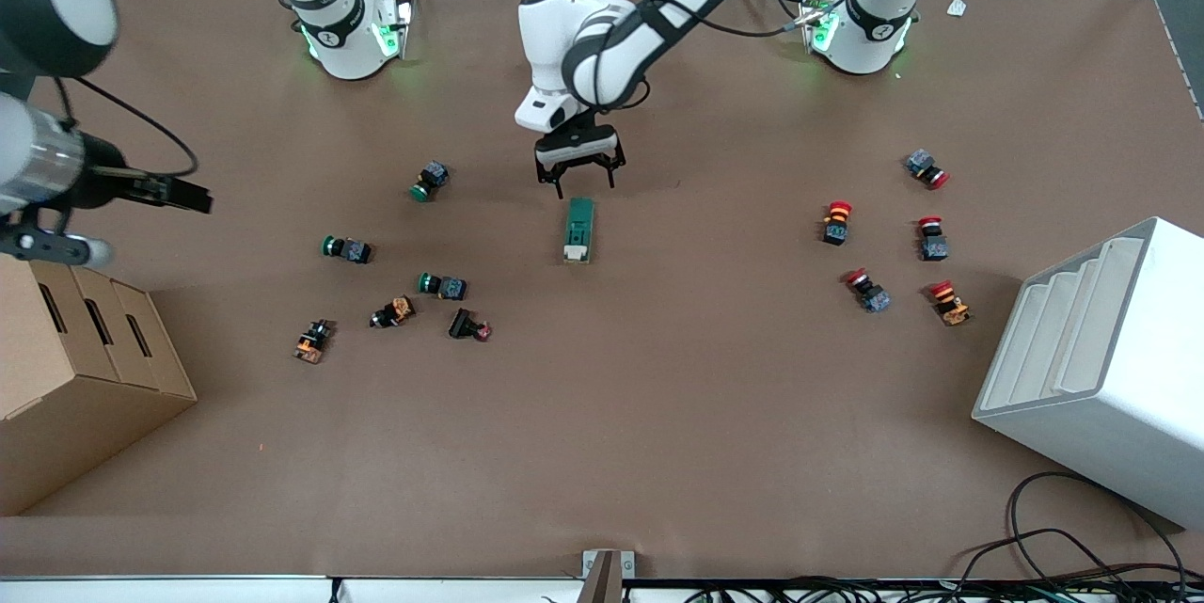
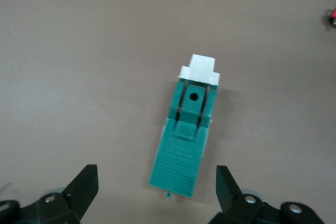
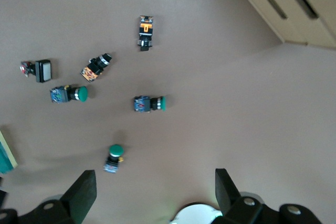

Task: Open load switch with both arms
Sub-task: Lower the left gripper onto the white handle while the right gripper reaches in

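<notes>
The load switch (image 1: 579,229) lies flat mid-table, a dark-green block whose white lever end (image 1: 576,253) points toward the front camera. My left gripper (image 1: 577,182) hangs open just over the switch's green end, which is the end farther from that camera. In the left wrist view the switch (image 2: 185,140) and its white lever (image 2: 199,70) show, with the green end between the spread fingers of the left gripper (image 2: 156,179), which touch nothing. My right gripper (image 3: 155,192) is open and empty, raised high over the right arm's end of the table (image 1: 193,198). The switch's edge (image 3: 5,153) barely shows there.
Green-capped pushbuttons (image 1: 430,180) (image 1: 346,248) (image 1: 442,285) and darker ones (image 1: 393,311) lie toward the right arm's end. Several red-capped buttons (image 1: 836,222) lie toward the left arm's end. A cardboard box (image 1: 85,368) and a white bin (image 1: 1101,368) stand at the table's ends.
</notes>
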Robot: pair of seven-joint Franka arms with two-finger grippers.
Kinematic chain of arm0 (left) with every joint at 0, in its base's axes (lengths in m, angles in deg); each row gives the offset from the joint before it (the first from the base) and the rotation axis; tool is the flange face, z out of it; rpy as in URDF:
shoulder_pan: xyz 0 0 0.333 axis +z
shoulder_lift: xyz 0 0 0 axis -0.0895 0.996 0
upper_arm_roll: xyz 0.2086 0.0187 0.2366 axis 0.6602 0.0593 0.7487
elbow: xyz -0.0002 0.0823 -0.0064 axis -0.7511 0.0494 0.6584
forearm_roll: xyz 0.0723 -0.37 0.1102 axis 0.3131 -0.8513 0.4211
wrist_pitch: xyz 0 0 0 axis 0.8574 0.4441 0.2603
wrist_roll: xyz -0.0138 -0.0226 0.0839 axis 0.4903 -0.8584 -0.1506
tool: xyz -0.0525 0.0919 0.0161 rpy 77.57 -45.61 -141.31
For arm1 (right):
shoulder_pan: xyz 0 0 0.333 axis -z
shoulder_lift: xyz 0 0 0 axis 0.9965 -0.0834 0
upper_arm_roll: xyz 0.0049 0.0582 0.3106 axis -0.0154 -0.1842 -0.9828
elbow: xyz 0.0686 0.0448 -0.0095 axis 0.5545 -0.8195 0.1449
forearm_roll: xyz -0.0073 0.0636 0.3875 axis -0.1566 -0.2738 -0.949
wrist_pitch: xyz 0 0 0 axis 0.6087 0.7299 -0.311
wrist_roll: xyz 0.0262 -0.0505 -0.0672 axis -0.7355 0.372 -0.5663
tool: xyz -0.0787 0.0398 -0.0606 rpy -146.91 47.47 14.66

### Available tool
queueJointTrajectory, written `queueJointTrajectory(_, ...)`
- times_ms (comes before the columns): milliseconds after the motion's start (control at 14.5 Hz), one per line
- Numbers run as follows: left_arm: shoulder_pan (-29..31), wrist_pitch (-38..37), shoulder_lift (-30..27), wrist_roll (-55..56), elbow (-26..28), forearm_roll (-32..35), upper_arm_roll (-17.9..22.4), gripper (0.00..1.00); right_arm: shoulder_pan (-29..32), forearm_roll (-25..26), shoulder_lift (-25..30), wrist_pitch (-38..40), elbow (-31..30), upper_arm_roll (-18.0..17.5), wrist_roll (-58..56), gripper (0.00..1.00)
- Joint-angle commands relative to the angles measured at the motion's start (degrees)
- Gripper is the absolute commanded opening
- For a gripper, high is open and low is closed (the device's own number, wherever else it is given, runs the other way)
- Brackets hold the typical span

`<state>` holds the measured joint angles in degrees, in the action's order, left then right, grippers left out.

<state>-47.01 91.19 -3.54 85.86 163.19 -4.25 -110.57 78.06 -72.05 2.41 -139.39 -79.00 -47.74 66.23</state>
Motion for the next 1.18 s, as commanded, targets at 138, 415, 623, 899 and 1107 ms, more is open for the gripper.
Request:
queueJointTrajectory(138, -2.0, -0.6, 5.2, 13.5, -0.7, 18.9, 0.4, 0.99, -10.4, -3.4, -6.3, -3.0, 1.3, 0.1, 24.5, 1.00)
queueJointTrajectory(415, -3.3, -4.4, 8.1, 15.5, -0.6, 28.5, 0.6, 0.99, -14.8, -4.7, -13.4, -3.2, 5.9, 0.1, 35.0, 1.00)
queueJointTrajectory(623, -3.5, -6.7, 9.7, 15.6, -0.5, 32.2, 0.7, 0.99, -19.1, -6.3, -16.3, -6.9, 6.1, 0.1, 47.9, 1.00)
queueJointTrajectory(899, -5.3, -10.2, 11.2, 20.1, 0.8, 36.8, 0.7, 0.99, -24.6, -11.1, -22.2, -13.8, 6.1, 0.0, 65.9, 1.00)
queueJointTrajectory(1107, -6.0, -12.5, 13.3, 23.8, 1.0, 40.7, 0.7, 0.99, -27.5, -15.0, -27.1, -20.5, 6.3, 0.0, 77.0, 1.00)
